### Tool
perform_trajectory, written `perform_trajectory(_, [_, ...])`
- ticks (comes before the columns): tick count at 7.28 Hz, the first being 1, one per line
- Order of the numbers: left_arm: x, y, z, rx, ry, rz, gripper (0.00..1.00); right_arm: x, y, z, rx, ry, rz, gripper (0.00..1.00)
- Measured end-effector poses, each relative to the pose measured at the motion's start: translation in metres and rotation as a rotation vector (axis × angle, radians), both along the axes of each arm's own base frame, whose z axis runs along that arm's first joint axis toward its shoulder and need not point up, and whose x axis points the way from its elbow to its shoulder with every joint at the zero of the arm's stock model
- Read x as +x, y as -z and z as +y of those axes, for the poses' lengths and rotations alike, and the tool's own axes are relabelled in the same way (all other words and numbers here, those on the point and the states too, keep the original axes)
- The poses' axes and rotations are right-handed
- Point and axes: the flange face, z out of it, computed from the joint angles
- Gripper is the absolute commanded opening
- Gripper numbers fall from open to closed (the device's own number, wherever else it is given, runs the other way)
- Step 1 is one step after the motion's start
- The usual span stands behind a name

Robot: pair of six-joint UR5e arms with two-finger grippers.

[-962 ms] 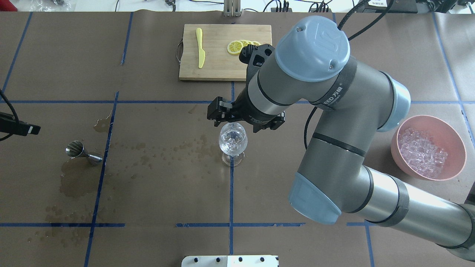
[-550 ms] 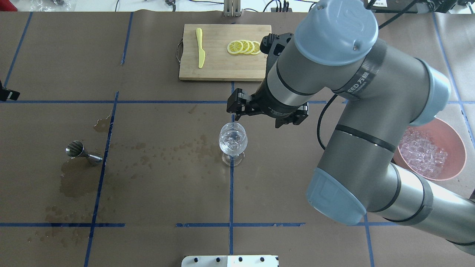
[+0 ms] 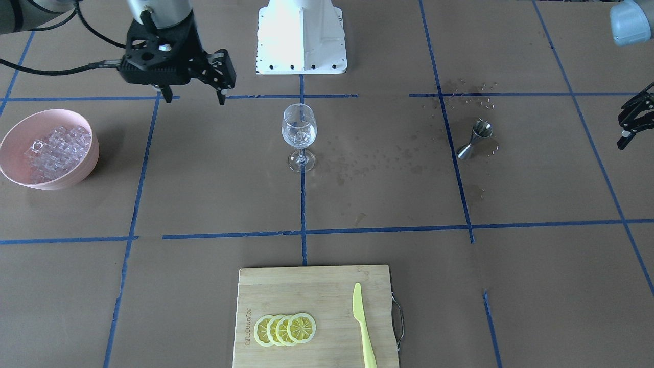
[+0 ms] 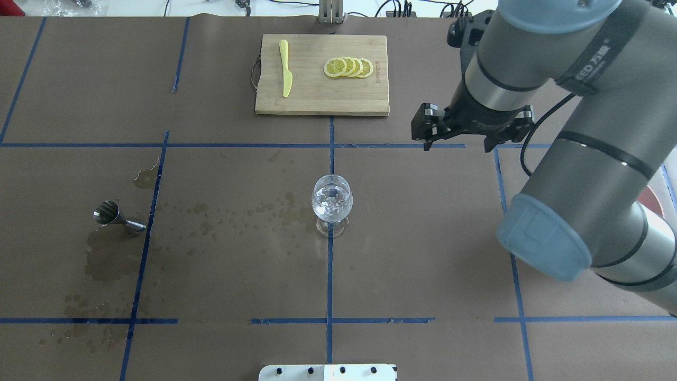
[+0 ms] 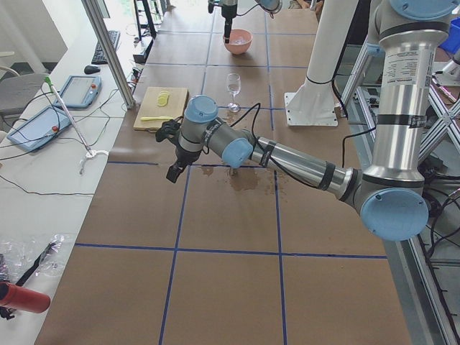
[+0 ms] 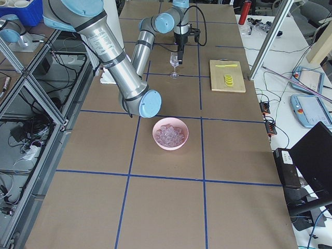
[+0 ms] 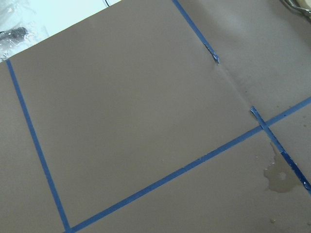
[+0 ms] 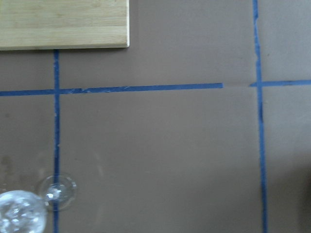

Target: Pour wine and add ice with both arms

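Btwn glass (image 4: 332, 203) & bowl (image 3: 76, 174) of ice (image 3: 56, 145), R pincer (image 4: 456, 146) hangs apart, empty; L pincer (image 3: 631, 122): apart, empty too.

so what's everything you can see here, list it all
glass: 1, clear, stemmed, table centre on a tape line
bowl: 1, pink, robot's right side of the table
ice: many cubes, clear, heaped in the bowl; some also in the glass
jigger: 1, steel, robot's left side
wet spots: many, dark, between jigger and glass
board: 1, wood, far edge
lemon slices: 4, yellow, overlapping on the board
knife: 1, yellow-green, on the board
tape: blue grid on brown paper
base: 1, white, robot's side
right gripper: black, open, empty
left gripper: black, table's edge, open, empty
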Motion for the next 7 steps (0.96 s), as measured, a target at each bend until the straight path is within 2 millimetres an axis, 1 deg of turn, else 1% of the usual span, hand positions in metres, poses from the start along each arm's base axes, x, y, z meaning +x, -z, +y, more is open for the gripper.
perform_trajectory(1, [-0.002,-0.002,-0.001,0.000,0.006,-0.004,1.00,0.034,-0.029,-0.017,0.050,0.059,0.052,1.00])
perform_trajectory(2, [-0.003,-0.003,-0.001,-0.003,0.008,-0.006,1.00,0.073,-0.063,-0.035,0.084,0.122,0.091,1.00])
perform_trajectory(4, [-0.006,-0.007,0.001,-0.010,0.010,-0.005,1.00,0.161,-0.140,-0.075,0.074,0.220,0.102,1.00])
perform_trajectory(5, [-0.008,-0.012,0.001,-0.022,0.013,-0.006,1.00,0.208,-0.180,-0.094,0.053,0.236,0.079,1.00])
perform_trajectory(6, [-0.010,-0.022,0.000,-0.042,0.016,-0.008,1.00,0.251,-0.227,-0.104,0.035,0.215,0.039,1.00])
perform_trajectory(7, [-0.011,-0.030,-0.001,-0.057,0.018,-0.009,1.00,0.285,-0.283,-0.103,0.040,0.181,-0.007,1.00])
